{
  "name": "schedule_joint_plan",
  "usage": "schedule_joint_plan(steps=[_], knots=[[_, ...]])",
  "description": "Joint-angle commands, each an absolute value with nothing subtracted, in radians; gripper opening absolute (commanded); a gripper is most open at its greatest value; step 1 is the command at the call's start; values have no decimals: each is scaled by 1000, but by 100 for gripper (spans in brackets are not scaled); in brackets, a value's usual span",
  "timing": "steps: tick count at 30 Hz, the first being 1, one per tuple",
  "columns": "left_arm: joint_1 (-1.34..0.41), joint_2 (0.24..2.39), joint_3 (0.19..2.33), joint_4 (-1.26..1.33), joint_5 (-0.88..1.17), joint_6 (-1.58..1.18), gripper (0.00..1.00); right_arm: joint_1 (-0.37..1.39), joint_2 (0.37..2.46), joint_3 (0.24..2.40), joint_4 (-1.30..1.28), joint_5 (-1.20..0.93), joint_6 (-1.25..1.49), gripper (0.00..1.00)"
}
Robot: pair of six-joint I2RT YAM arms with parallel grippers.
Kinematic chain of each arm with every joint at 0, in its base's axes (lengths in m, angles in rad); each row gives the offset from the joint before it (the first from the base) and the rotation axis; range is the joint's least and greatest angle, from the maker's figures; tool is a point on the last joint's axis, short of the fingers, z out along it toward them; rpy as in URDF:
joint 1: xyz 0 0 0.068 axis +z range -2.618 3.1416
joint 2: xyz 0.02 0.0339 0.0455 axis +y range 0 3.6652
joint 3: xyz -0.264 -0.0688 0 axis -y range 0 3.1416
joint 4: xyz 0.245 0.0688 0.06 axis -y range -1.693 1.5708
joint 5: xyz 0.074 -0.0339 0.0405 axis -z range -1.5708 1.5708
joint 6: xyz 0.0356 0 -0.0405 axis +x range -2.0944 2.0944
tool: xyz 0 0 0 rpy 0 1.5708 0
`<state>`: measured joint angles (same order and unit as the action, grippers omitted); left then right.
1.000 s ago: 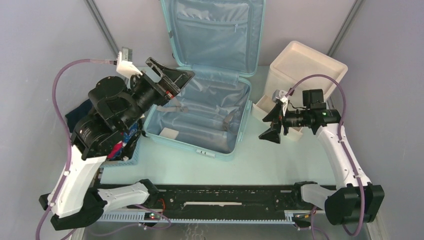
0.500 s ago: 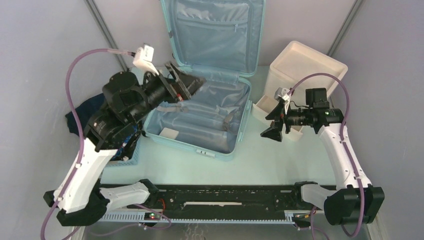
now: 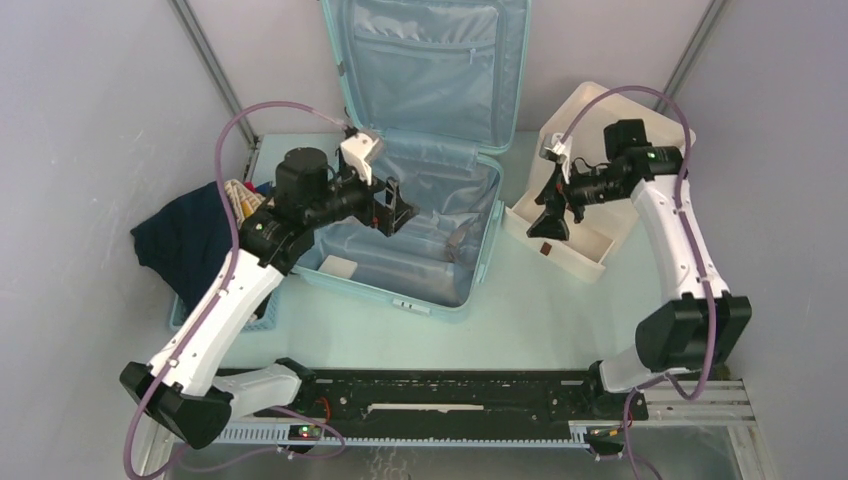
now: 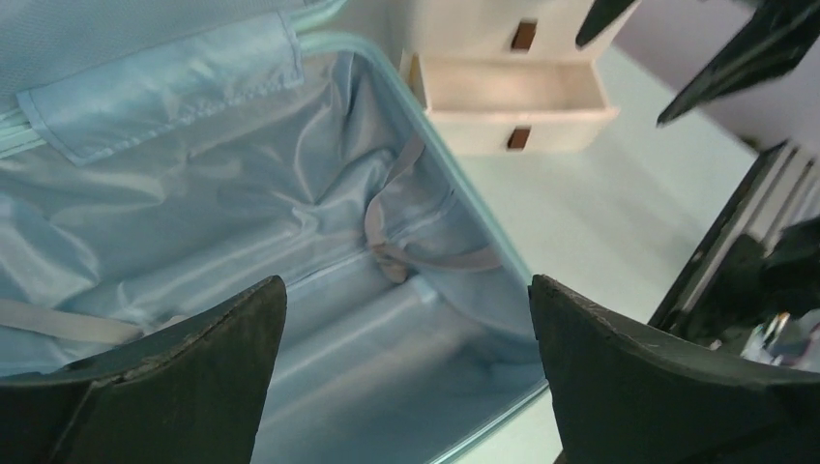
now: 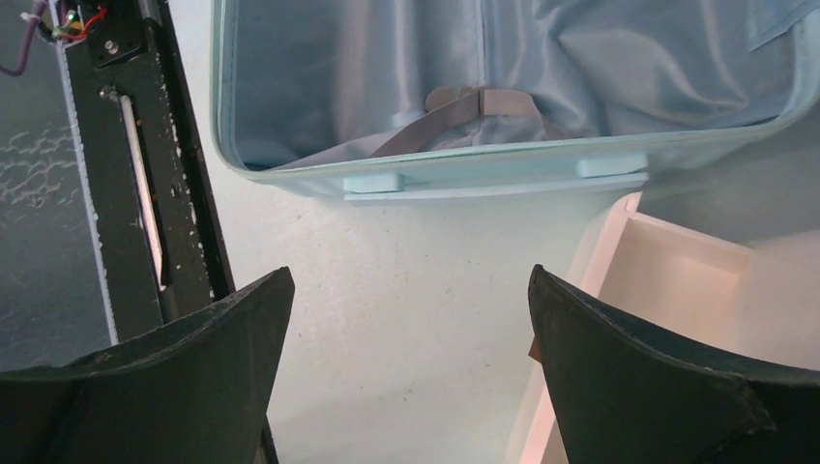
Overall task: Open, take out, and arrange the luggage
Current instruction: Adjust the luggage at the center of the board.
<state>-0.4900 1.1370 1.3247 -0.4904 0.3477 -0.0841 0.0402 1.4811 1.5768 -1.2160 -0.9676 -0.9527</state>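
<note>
Lying open near the far edge of the tabletop (image 3: pixel 520 320) is one luggage (image 3: pixel 420 235), pale mint-blue, with its lid standing up at the back. One cream-white box (image 3: pixel 610 125) sits at the far right corner, with one drawer (image 3: pixel 575 245) pulled out toward the luggage. One dark blue cloth (image 3: pixel 175 240) lies by one small blue basket (image 3: pixel 265 312) at the left edge. Two grippers show. The left gripper (image 3: pixel 392 208) hangs over the luggage's bottom half, fingers spread wide, holding nothing. The right gripper (image 3: pixel 550 222) hangs over the left side of the pulled-out drawer, also spread wide and holding nothing. One small white thing (image 3: pixel 338 266) lies inside the luggage, near its left front corner.
</note>
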Motion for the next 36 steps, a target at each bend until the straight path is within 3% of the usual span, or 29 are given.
schedule_joint_plan(steps=[1,8,18,26,36], knots=[[-473,1102,1238,-458,392,152,100,101,1547,1679,-1323,-986,-1051,100],[-425,1080,1108,-523,320,233,100,248,1675,1756,-1327,-984,-1122,98],[-425,1211,1087,-665,317,360,100,380,1853,1857,-1250,-1011,-1022,90],[-396,1259,1075,-681,255,409,99,401,1941,1909,-1132,-1014,-834,84],[-368,1134,1048,-856,292,489,99,360,1974,1942,-1184,-1037,-873,84]])
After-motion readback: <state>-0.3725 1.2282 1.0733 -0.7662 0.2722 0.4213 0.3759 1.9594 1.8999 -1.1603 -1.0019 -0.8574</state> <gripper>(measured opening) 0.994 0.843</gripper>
